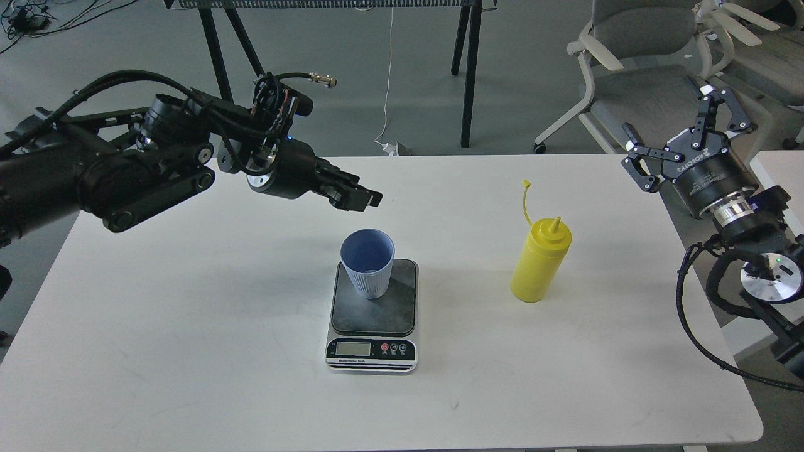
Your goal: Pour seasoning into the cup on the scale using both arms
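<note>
Nearest you on the white table (pixel 188 351) sits the scale (pixel 373 317), its silver front strip with the small LCD screen and round buttons facing the near edge, its dark grey weighing plate behind that. The cup (pixel 368 263) – pale blue, faintly ribbed, upright with its mouth open to you – stands on the far-left part of that plate, its base inside the plate's edge. To the right of the scale and well apart from it you have the seasoning (pixel 541 260), a yellow squeeze bottle standing directly on the table, cone nozzle up, with its thin cap strap rising from the neck toward the far left. Your left gripper (pixel 367 196) hangs in the air on the far side of the cup and a little left of it, touching nothing; you see it side-on and dark, so you cannot tell whether its jaws are apart or closed. Your right gripper (pixel 681 135) is off beyond the table's right edge, well apart from the bottle – its fingers are spread wide, one reaching left and one reaching up to the far right, with nothing held between them. Behind the table, on the grey floor, stand black table legs (pixel 468 75) and a pale office chair (pixel 634 75).
</note>
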